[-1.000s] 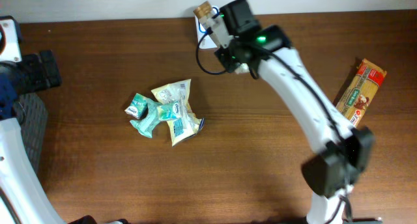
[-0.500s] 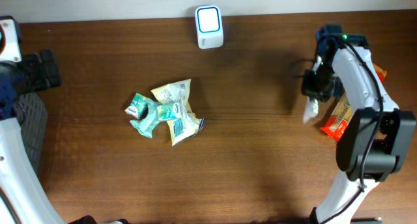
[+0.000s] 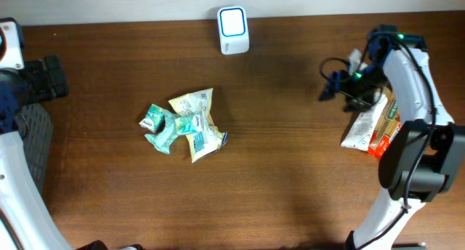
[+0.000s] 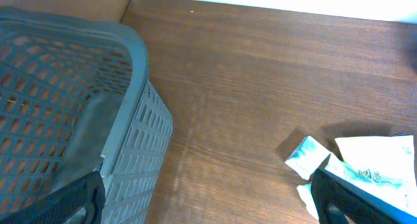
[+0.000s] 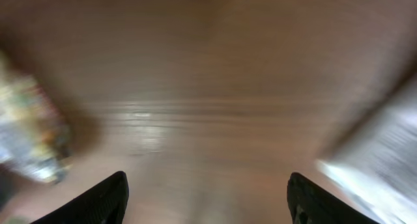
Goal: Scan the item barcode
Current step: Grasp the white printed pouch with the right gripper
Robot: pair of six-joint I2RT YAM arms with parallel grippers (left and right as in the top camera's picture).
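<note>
right fingers (image 5: pixel 207 199) parted, empty, beside packets (image 3: pixel 362 130) at right; next, a pack from the centre pile (image 3: pixel 185 124) is to be gripped and scanned; left fingers (image 4: pixel 208 203) wide, empty.

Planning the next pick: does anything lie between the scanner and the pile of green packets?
No. The overhead view shows only bare table between the scanner and the pile of packets.

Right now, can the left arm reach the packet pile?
Probably yes. The left gripper is open, and only bare table lies between it and the pile; the basket sits off to one side.
</note>
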